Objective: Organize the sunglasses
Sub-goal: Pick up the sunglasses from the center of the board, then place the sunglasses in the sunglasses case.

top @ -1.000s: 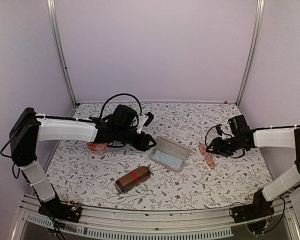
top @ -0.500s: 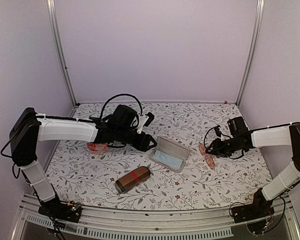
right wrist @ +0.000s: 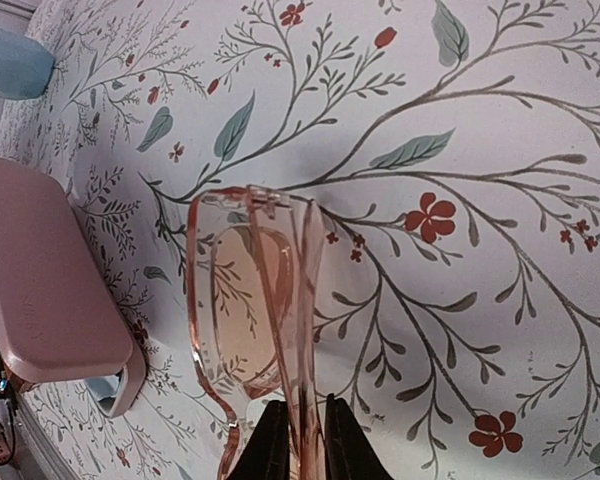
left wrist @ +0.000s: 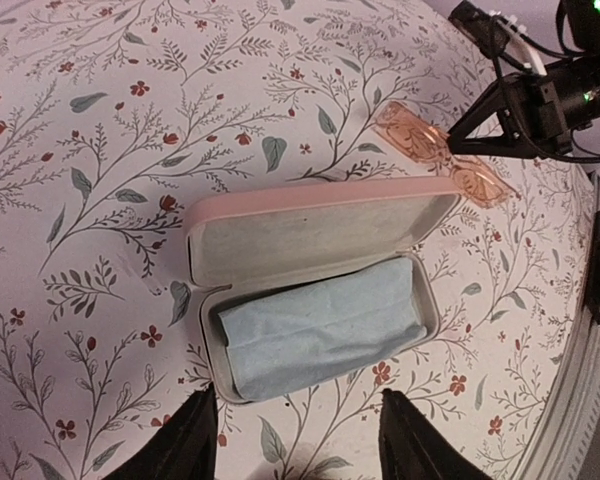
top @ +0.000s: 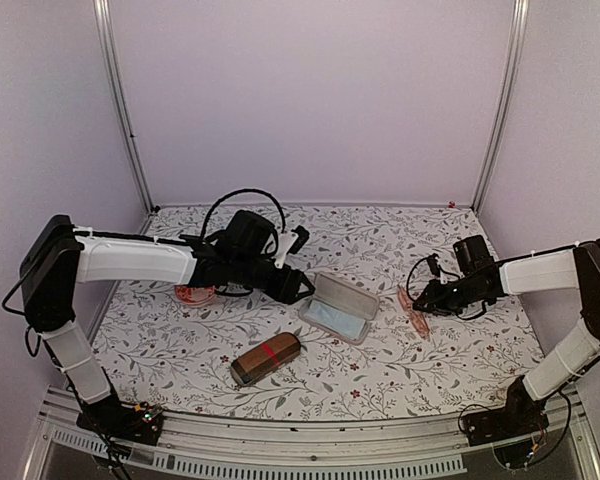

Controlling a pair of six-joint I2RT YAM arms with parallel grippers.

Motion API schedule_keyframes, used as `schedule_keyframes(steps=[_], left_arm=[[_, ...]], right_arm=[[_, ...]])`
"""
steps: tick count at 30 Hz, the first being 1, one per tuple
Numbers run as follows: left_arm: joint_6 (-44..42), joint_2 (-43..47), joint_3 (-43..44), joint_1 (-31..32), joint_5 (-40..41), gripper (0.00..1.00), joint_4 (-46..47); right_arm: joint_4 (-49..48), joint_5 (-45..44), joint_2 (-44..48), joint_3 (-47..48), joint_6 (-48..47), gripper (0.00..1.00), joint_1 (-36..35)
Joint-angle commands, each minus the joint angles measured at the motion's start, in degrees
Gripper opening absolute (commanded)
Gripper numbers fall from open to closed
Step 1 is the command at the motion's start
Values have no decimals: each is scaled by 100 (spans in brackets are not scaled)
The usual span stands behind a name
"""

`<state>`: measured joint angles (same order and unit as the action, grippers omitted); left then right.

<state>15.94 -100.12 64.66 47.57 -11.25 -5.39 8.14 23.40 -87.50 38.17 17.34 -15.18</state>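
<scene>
Glasses [right wrist: 248, 320] look light, brittle, slick; my right pincer [right wrist: 302, 445] nips their folded arm, so I'd squeeze gently; left pincer [left wrist: 300, 440] spread.

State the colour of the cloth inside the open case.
Light blue cloth, seen best from the left wrist view.
</scene>
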Motion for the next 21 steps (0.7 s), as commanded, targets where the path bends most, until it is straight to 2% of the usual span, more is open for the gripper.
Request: schedule_keyframes(steps=[1,10,16,21], left_arm=[[5,-71,56,-52,-36,56,75],[-12,-61,119,-50,-10,57,5],[-47,-32,181,-67,-64,57,31],[71,138,25,-187,-485,57,455]], right_arm=[[-97,112,-29,5,-70,12,37],[-8,155,-49,94,-160,1,36],[338,380,396,252,-299,0,39],[806,588,957,538,-523,0,-226]])
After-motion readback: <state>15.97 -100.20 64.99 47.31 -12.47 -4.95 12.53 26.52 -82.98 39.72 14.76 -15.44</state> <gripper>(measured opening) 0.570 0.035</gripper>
